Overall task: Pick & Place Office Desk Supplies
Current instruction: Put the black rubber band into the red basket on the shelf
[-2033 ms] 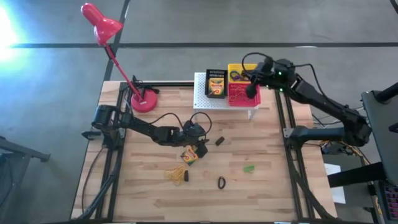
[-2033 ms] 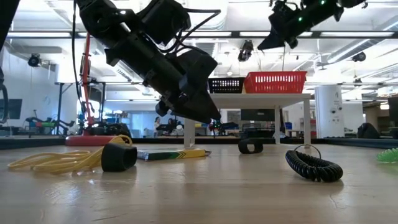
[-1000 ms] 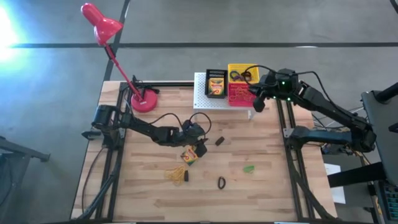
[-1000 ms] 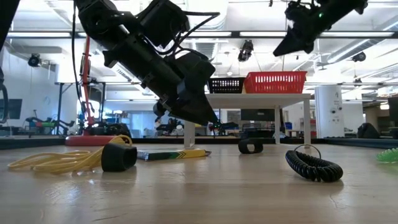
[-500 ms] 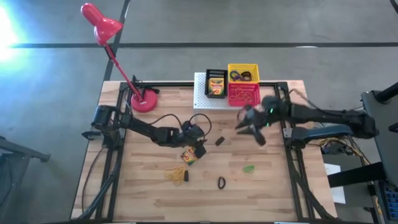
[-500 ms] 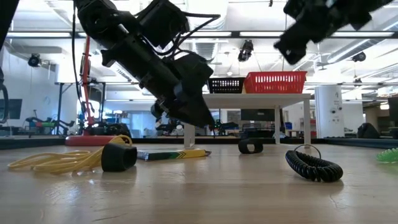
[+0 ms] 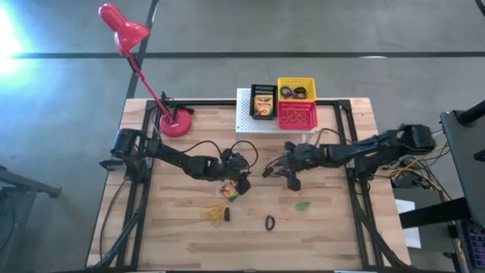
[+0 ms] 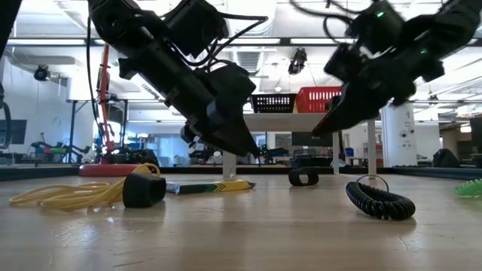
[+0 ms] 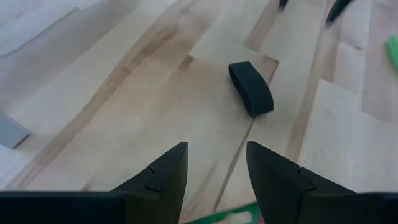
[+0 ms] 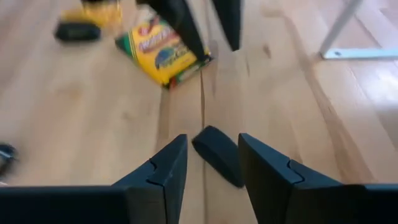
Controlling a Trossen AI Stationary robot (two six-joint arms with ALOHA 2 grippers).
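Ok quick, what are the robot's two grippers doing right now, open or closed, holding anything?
Left gripper: open, holding nothing, just above the crayon box.
Right gripper: open, holding nothing, fingers still above and short of the black ring.

Counts, high view:
- Crayon boxes: 2. One flat on the table (image 7: 230, 189), one upright in the black bin (image 7: 263, 101).
- Bins on the white perforated stand (image 7: 244, 121): 3, namely black, yellow (image 7: 296, 83), red (image 7: 296, 114).
- Loose rings/bands on the table: 4. Two black bands, black coiled ring (image 7: 270, 222), green ring (image 7: 303, 205).
- Rubber-band tangle: 1 (image 7: 215, 213).
- Red desk lamp: 1 (image 7: 136, 57).
- Arms: 2.
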